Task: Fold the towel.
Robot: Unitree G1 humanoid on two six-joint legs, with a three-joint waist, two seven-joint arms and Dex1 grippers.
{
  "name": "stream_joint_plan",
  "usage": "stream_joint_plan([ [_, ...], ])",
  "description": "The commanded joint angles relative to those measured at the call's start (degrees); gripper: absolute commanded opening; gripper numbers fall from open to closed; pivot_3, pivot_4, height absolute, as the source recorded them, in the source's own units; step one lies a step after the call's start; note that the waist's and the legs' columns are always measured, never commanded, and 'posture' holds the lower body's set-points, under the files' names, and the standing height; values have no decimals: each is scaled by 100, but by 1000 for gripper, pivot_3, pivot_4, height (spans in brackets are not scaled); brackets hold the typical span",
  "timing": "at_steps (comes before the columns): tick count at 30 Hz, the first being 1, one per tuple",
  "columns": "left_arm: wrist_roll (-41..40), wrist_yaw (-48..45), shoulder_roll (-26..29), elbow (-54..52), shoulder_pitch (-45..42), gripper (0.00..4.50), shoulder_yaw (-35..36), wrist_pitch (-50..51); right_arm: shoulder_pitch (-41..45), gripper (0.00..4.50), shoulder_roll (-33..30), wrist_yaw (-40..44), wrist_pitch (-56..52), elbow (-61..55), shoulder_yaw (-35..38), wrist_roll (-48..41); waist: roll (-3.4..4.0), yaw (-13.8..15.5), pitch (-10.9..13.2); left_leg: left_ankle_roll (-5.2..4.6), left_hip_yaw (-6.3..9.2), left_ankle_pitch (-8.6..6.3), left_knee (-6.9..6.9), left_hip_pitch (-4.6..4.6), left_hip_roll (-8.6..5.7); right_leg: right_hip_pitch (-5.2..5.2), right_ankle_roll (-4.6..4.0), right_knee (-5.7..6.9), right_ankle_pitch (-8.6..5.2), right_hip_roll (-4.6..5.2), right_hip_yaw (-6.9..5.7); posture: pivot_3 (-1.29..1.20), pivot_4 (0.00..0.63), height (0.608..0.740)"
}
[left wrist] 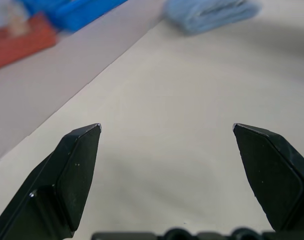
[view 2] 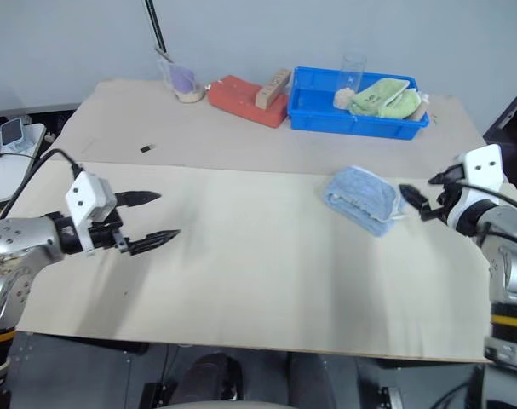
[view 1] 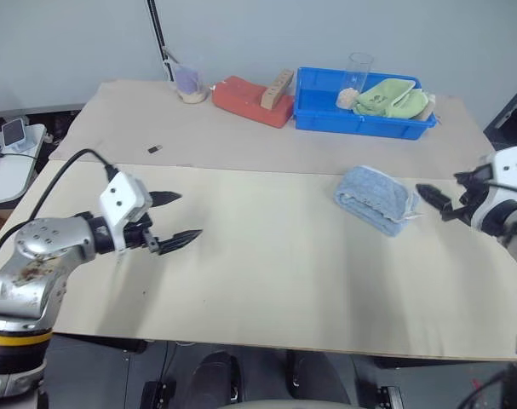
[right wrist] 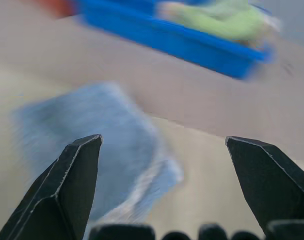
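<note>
Risk: towel (view 1: 375, 198) sits bunched on the tabletop (view 1: 267, 281) just beside the right end effector (view 1: 434, 201), both end effectors wide open and empty, left end effector (view 1: 175, 220) well apart, so the loose fold may spring open.

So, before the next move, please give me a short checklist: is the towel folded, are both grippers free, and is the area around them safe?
1. Towel lies folded in a compact bundle on the table: ok.
2. Right gripper open, holding nothing, just beside the towel: ok.
3. Left gripper open and empty, far from the towel: ok.
4. Fold edges neatly aligned: cannot tell.
5. Blue bin with the green cloth stands apart at the table's back: ok.
</note>
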State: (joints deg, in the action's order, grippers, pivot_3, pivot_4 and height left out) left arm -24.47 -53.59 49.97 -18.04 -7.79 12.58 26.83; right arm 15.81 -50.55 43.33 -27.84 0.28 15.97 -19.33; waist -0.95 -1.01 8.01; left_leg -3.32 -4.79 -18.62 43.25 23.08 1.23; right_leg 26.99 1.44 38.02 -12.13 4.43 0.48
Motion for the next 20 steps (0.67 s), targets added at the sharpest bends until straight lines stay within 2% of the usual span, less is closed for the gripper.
stream_joint_plan([
  [1,191,68,203,-374,640,4500,618,-141,-599,4446,-464,1140,574,-622,-119,-74,-1,16,1,0,-2,0,-1,-2,2,0,1,1,-1,1,0,0,150,669],
  [3,124,28,201,-419,1045,4500,985,-153,-892,4446,-670,1515,685,-726,-92,-99,0,32,2,1,-6,0,-7,-3,2,2,-2,1,-2,4,3,0,150,669],
  [7,30,-21,196,-506,1448,4500,1352,-115,-777,4446,-681,1579,734,-536,-64,-72,-6,51,5,5,-15,3,-5,-14,5,-3,20,0,-18,6,3,0,150,669],
  [12,1,-2,221,-562,1484,4500,1502,-43,-721,4446,-631,1610,742,-475,-113,-41,-5,137,4,6,-16,4,-7,-25,12,-10,7,4,-23,0,0,0,150,669],
  [15,-18,8,229,-562,1494,4500,1517,-29,-687,4446,-610,1604,747,-433,-135,-21,-5,158,4,7,-19,4,-13,-24,14,-7,-31,4,-4,-1,0,0,150,669],
  [20,-177,-62,256,-557,1440,4500,1459,83,-596,4446,-566,1576,752,-368,-226,9,-5,159,4,8,-23,4,-14,-25,14,-8,-31,3,-4,-1,1,0,150,669],
])
